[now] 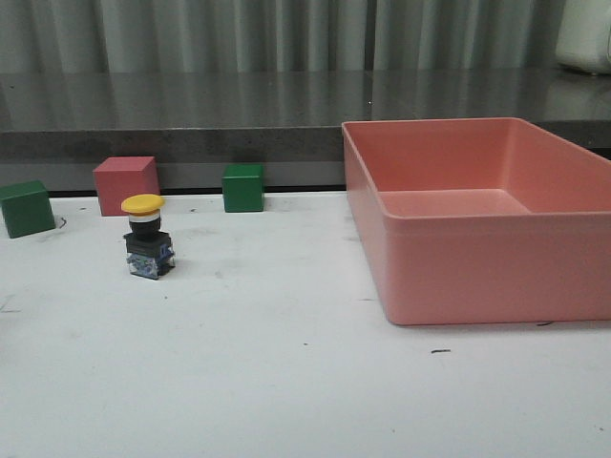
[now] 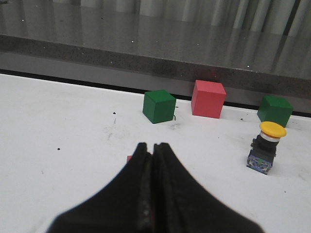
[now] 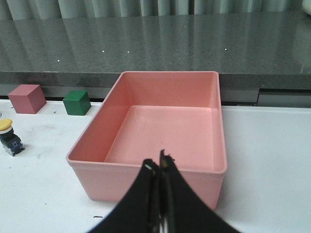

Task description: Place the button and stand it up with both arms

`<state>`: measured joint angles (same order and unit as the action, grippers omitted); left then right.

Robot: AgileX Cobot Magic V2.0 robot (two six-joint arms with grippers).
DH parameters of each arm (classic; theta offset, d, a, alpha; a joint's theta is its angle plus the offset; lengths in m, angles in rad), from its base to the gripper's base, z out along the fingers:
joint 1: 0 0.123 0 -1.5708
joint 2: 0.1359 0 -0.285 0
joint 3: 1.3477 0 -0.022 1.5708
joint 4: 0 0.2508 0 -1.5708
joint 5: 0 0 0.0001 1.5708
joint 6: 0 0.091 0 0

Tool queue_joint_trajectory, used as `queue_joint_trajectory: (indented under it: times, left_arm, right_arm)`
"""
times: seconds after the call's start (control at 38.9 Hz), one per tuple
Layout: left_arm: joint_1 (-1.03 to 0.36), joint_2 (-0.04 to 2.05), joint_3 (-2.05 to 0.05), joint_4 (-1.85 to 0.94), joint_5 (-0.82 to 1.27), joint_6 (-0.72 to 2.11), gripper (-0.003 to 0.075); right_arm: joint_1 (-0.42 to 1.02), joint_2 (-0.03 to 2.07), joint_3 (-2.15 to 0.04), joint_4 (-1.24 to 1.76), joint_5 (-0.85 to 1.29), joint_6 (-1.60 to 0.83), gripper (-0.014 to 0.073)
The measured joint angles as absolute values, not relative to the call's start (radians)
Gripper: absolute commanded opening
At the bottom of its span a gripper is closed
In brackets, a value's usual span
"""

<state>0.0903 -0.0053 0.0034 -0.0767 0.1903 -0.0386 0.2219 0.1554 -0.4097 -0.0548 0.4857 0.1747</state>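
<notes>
The button stands upright on the white table, yellow cap on top, dark base with bluish parts below. It also shows in the left wrist view and small in the right wrist view. My left gripper is shut and empty, held back from the button. My right gripper is shut and empty, in front of the near wall of the pink bin. Neither arm shows in the front view.
A pink-red cube and two green cubes stand along the table's back edge behind the button. The large pink bin fills the right side. A small red scrap lies by my left finger.
</notes>
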Motion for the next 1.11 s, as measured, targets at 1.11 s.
queue_joint_trajectory:
  times: [1.11]
  left_arm:
    - [0.09,-0.005,0.003,-0.079,0.179,-0.039,-0.002]
  right_arm:
    - [0.221,0.155,-0.396,-0.055,0.469,0.175,-0.0069]
